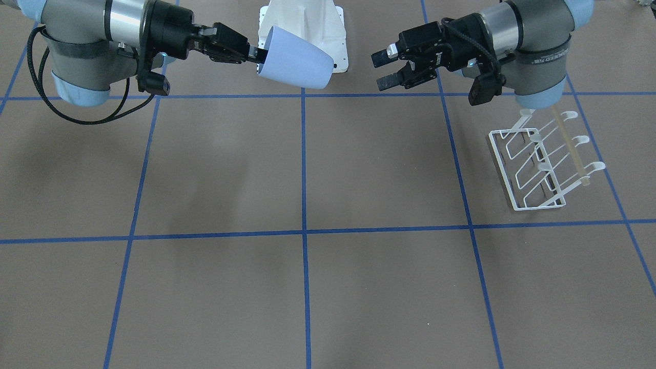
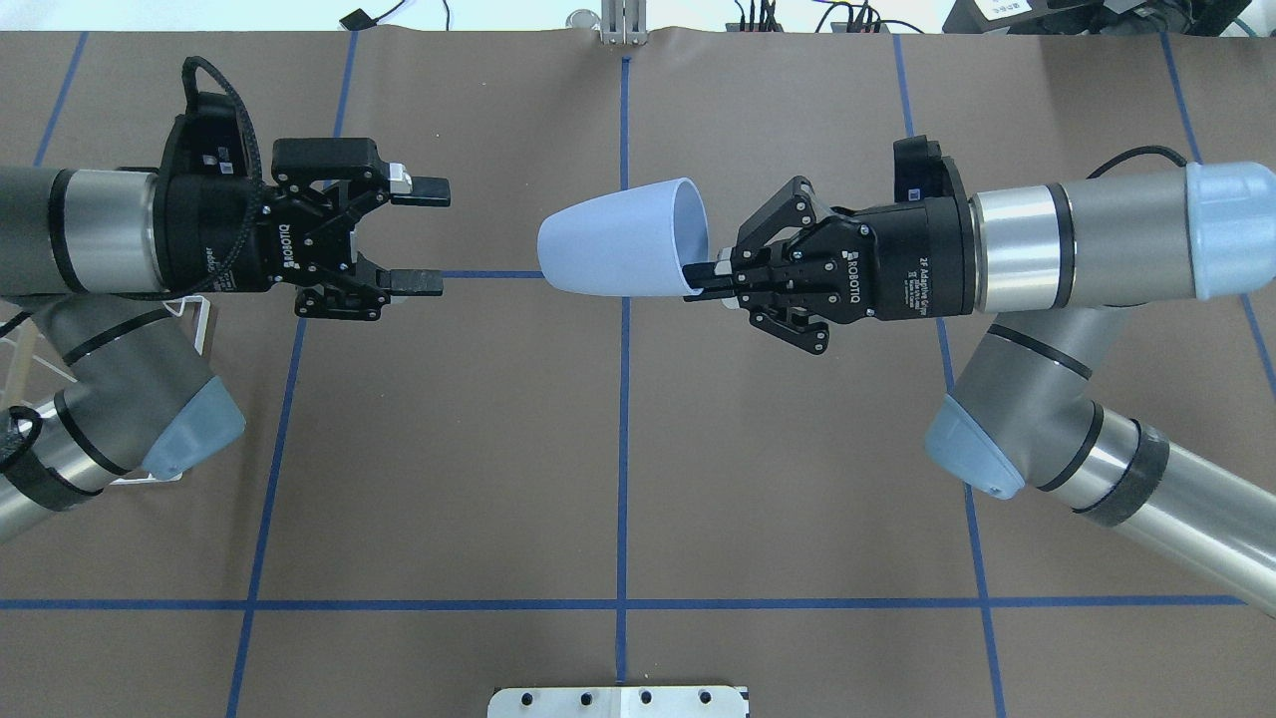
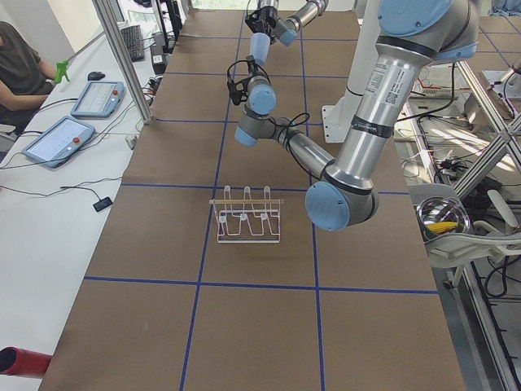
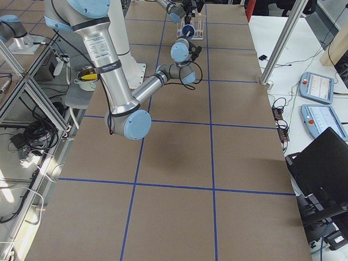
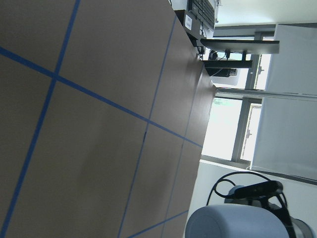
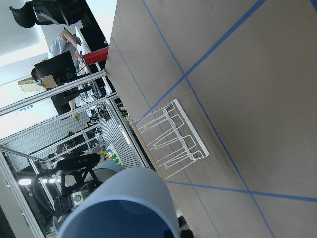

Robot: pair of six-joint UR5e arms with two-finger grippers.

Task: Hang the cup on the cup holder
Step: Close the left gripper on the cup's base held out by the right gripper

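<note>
The light blue cup [image 2: 618,239] hangs on its side above the table's middle, base toward my left arm. My right gripper [image 2: 700,277] is shut on its rim, one finger inside the mouth; the front-facing view shows the same grip [image 1: 256,55] on the cup [image 1: 294,60]. My left gripper [image 2: 424,236] is open and empty, facing the cup's base about a hand's width away, and also shows in the front-facing view [image 1: 382,70]. The white wire cup holder [image 1: 543,164] stands on the table below my left arm, mostly hidden in the overhead view [image 2: 206,324]. The right wrist view shows cup [image 6: 124,208] and holder [image 6: 171,139].
The white robot base [image 1: 307,31] stands behind the cup. Blue tape lines [image 2: 623,449] grid the brown table. Tablets [image 3: 65,138] and a seated person lie past the table's far edge, on the operators' side.
</note>
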